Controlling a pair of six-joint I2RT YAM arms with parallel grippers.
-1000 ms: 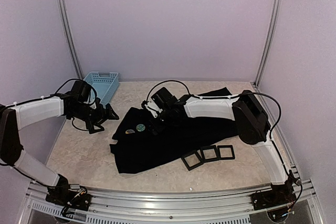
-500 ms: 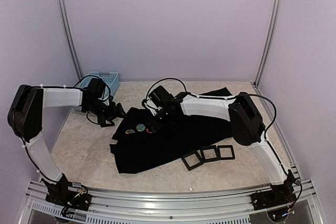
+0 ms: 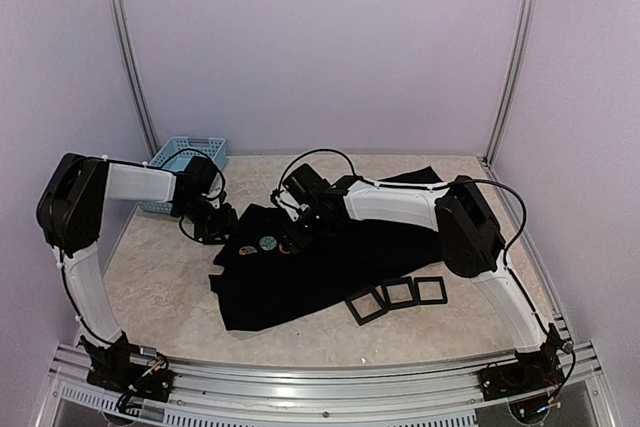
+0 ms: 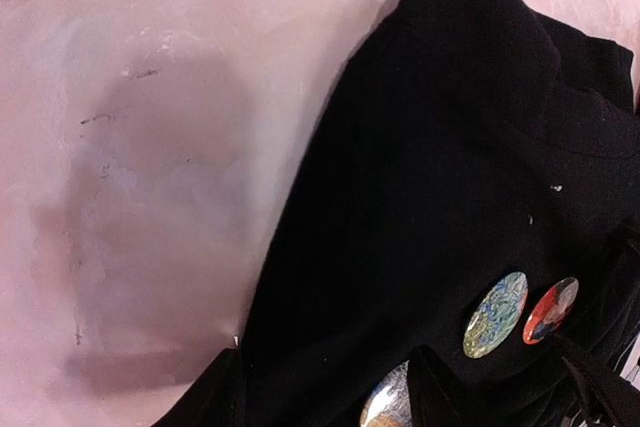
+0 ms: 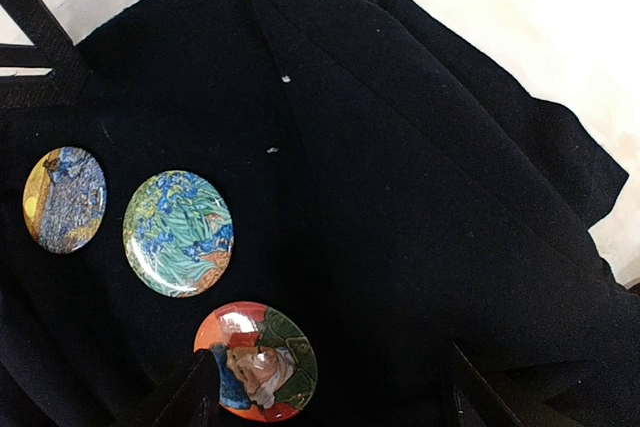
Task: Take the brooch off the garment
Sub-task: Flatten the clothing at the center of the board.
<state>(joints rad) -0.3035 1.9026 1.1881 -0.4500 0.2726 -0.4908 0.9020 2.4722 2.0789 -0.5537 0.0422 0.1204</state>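
Black garment [image 3: 300, 282]: left hand [image 4: 320, 399] spread by the yellow brooch [image 4: 385, 405], right hand [image 5: 330, 392] spread astride the red brooch [image 5: 255, 362]; green brooch [image 5: 178, 233] between; basket [image 3: 185, 152], frames [image 3: 400, 294] apart.

The garment [image 5: 430, 177] is matt black cloth; its brooches [image 5: 178, 233] look glossy.

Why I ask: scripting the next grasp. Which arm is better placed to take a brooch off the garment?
Right, probably: the right tool hangs open over the red brooch; the left tool sits farther off, at the garment's edge.
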